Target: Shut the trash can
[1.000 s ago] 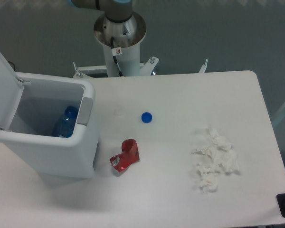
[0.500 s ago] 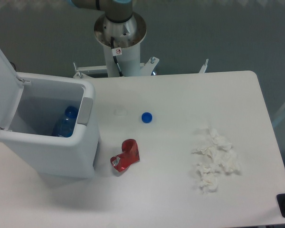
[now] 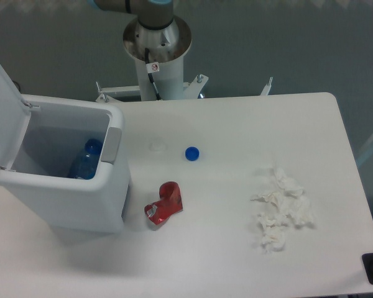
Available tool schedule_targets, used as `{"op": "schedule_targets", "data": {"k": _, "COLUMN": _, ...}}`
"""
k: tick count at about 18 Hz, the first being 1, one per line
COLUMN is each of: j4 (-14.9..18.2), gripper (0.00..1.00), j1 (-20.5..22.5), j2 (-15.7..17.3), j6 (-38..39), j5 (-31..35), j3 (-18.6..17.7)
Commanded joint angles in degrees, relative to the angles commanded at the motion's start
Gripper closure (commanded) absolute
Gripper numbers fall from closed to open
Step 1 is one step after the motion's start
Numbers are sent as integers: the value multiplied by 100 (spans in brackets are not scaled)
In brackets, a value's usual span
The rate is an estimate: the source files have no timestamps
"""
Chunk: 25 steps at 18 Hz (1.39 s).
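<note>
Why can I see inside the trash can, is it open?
Open. The trash can has its lid swung up at the left, showing a blue bottle inside.

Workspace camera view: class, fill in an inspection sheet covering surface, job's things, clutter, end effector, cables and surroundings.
Surface: white table, rounded corners.
Job's things: trash can at the table's left, lid raised and open, grey tab on rim, blue bottle inside.
Clutter: crushed red can, blue cap, crumpled tissues, a faint clear cap.
End effector: not in view; only the arm base shows.
Cables: one dark cable on the pedestal.
Surroundings: grey floor.
</note>
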<state>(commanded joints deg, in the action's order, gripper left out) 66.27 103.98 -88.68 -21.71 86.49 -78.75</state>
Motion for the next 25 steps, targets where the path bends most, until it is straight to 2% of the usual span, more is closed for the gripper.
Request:
{"op": "schedule_targets", "data": {"k": 8, "j4": -35, "gripper": 100, "j1": -35, "j2": -176, "j6": 70, "j5": -27, "j3": 9}}
{"op": "schedule_targets", "data": {"k": 18, "j4": 175, "gripper": 100, "j1": 44, "j2": 96, "j6": 62, "j5": 746, "j3": -158}}
{"op": "schedule_targets", "data": {"k": 25, "j4": 202, "gripper": 100, "j1": 640, "j2": 167, "j6": 62, "j5": 800, "j3": -211}}
